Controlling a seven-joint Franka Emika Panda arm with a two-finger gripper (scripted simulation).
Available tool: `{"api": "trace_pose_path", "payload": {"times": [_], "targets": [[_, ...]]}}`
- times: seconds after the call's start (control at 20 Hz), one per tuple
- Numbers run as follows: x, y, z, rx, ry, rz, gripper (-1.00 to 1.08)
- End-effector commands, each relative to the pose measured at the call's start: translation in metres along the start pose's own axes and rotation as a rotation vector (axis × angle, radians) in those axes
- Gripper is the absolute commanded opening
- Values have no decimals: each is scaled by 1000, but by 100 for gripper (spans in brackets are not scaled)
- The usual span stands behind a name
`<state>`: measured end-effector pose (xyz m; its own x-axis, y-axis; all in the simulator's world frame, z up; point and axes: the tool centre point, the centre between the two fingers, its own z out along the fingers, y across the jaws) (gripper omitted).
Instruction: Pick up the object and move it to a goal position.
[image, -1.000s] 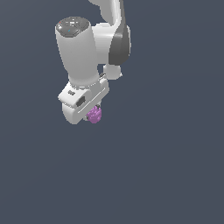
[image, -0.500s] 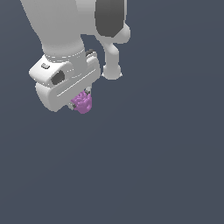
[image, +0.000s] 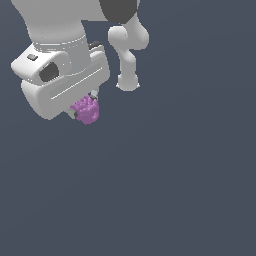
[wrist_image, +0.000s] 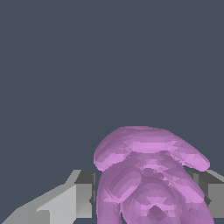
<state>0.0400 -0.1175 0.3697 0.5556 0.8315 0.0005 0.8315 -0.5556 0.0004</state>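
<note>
- Two grey finger pads (wrist_image: 85, 194) of the white robot gripper (image: 86, 107) pinch the small purple-magenta knobbly clump (wrist_image: 146, 179) from opposite sides; in the wrist view one pad sits against each flank of it, with no gap showing.
- Between the fingers, the clump fills the space and bulges out past the tips, its broad rounded lobes spreading beyond the pads.
- Beyond the fingertips, the exterior view shows the clump (image: 85, 110) hanging just under the gripper body, clear of any surface; only plain dark-grey background surrounds it.
- Handling, as a judgement: it looks small and light, and keeps its lumpy shape under the squeeze, so it reads as stiff rather than soft.
- Its bumps give the pads uneven contact, so it could twist or slip if swung sharply.
- The narrow middle, where the pads now sit, looks the best place to hold; the flaring outer lobes offer no flat face.
- No goal marker is visible in either view.
</note>
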Motion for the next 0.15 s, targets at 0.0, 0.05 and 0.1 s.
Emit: {"api": "trace_pose_path", "payload": {"times": [0.0, 0.05, 0.1], "targets": [[0, 1, -3, 1, 0, 0, -100], [0, 1, -4, 1, 0, 0, -100], [0, 2, -4, 1, 0, 0, -100]]}}
